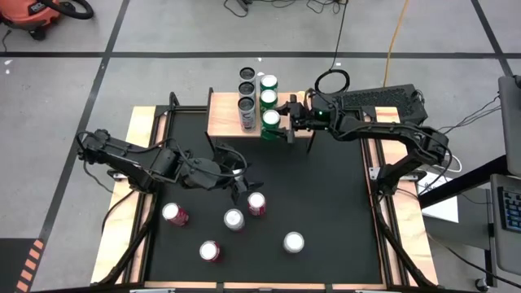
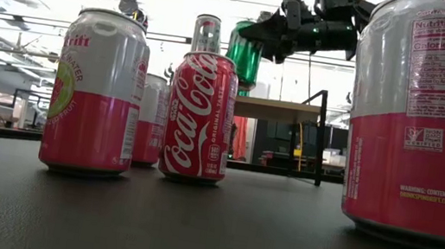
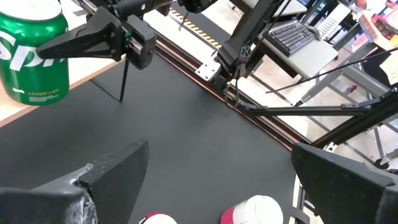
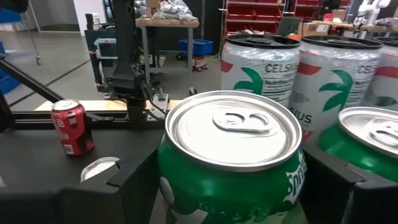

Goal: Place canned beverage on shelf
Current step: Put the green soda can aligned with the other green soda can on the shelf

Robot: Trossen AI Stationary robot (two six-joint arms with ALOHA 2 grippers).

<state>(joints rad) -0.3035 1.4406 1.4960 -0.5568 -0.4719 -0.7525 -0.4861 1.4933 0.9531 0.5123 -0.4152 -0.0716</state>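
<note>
The shelf (image 1: 226,114) is a small light-wood board on black legs at the table's far edge. It carries three tall silver cans (image 1: 246,89) and two green cans (image 1: 269,89). My right gripper (image 1: 279,122) is shut on a third green can (image 1: 271,120) at the middle of the shelf's near edge; the can also shows in the right wrist view (image 4: 230,143). My left gripper (image 1: 238,185) is open and empty over the black mat, just above a red cola can (image 1: 256,203), its fingers wide apart in the left wrist view (image 3: 217,180). My right gripper pinches the green can's side wall (image 4: 171,180) between its two fingers, one on each side, high up below the rim. The fingers come level from the table's right side. The can is upright, and its base (image 3: 37,99) looks to be on the shelf board.
Several cans stand on the black mat near the front: a pink one (image 1: 174,214), a silver-topped one (image 1: 234,219), another pink one (image 1: 210,251) and one at the right (image 1: 294,242). In the low view a pink can (image 2: 428,119) stands very close.
</note>
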